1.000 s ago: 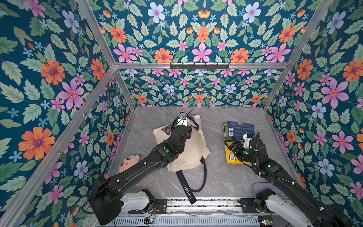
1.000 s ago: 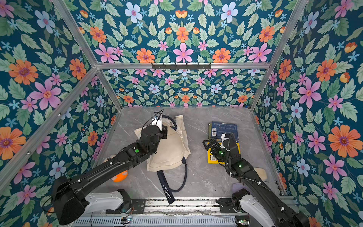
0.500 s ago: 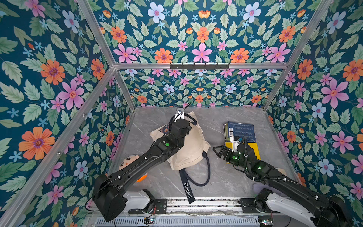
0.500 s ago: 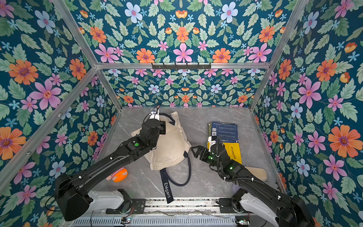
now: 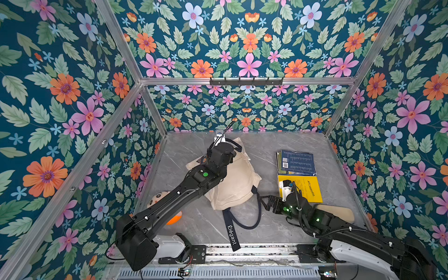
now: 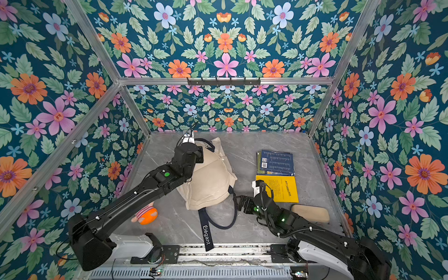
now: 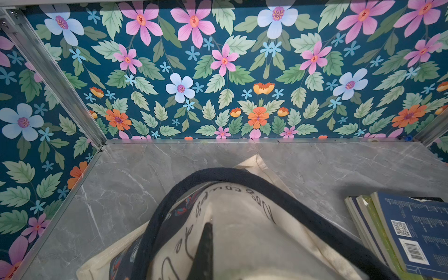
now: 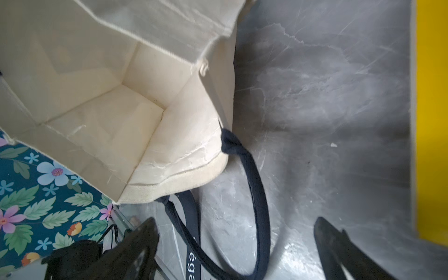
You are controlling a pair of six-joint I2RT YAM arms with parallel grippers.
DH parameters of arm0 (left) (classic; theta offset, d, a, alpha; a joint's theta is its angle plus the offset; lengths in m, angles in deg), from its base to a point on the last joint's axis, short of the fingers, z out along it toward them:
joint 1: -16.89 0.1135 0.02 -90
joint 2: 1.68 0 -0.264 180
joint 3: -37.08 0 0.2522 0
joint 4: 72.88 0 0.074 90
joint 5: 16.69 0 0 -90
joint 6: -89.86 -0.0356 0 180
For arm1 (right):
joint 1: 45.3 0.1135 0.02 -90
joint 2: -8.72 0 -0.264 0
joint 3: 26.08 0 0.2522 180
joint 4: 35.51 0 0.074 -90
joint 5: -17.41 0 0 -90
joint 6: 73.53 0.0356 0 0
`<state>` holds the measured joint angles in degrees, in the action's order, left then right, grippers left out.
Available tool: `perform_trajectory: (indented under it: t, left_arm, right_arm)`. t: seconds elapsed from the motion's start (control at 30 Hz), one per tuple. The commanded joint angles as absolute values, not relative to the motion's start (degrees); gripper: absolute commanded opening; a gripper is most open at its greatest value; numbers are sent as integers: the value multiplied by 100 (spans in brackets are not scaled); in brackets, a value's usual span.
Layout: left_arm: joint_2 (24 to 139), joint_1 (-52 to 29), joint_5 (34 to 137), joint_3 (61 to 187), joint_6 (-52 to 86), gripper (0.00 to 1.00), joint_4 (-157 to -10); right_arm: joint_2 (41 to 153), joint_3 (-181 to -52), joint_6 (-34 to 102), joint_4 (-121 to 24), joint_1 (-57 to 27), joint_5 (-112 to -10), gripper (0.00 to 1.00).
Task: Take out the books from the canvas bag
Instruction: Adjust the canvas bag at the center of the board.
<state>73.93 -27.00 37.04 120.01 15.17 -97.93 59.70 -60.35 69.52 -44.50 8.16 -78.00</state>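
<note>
The left gripper (image 7: 207, 234) was closed, pinching the bag (image 5: 238, 180). The right gripper (image 5: 267, 203) was wide open by the bag's mouth, near the books (image 5: 297, 163).

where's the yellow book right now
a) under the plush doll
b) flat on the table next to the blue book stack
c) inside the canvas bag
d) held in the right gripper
b: the yellow book lies flat on the grey table, right by the stack of blue books and outside the canvas bag.
</note>
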Motion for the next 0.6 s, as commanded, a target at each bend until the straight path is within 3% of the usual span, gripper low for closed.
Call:
perform_trajectory:
  t: [0.0, 0.2, 0.57]
  left_arm:
    - [7447, -2692, 3501, 12126, 1753, 0, -9850]
    - [7500, -2695, 3387, 12236, 1934, 0, -9989]
    - [7501, -2690, 3404, 12242, 2150, 0, -10022]
  right_arm:
    - [6177, -6081, 7154, -3930, 1244, -8512, 98]
    - [6804, -5907, 8225, -3191, 1677, -8981, 90]
    - [8343, -6377, 8985, -2200, 2062, -9359, 88]
